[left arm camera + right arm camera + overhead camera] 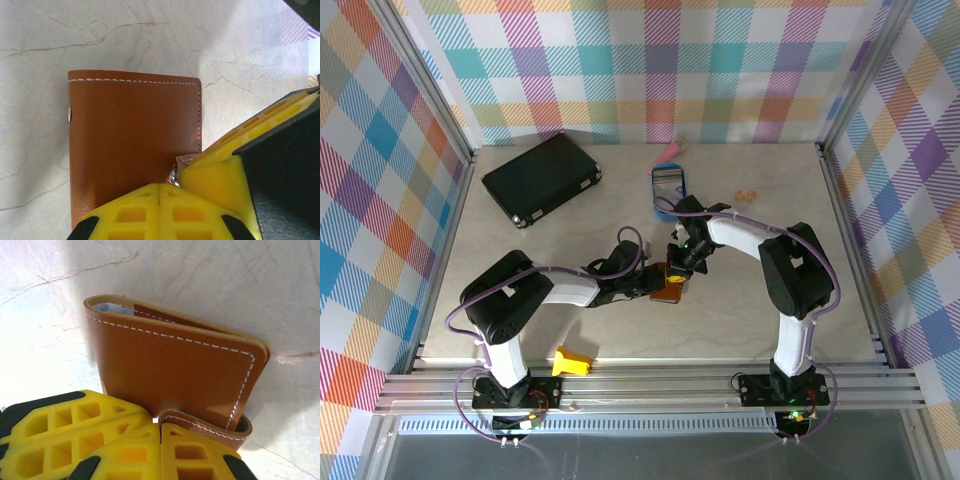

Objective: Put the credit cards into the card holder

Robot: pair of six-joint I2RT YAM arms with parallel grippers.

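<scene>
The card holder (669,289) is a brown leather wallet lying folded shut on the table's middle. In the left wrist view the card holder (135,140) lies flat, and my left gripper (160,192) is shut with its tips resting on the near edge. The right arm's yellow fingers (220,175) press on the snap tab beside a metal snap (173,176). In the right wrist view my right gripper (161,432) is shut against the snap tab (210,426) of the card holder (170,370). A pale blue strip (111,308) shows inside its open edge. The credit cards are hidden.
A large black case (542,180) lies at the back left. A blue oval tray (669,185) and a pink item (671,152) sit at the back middle. A small tan block (746,194) is at the back right; a yellow plastic piece (571,362) lies near the left base.
</scene>
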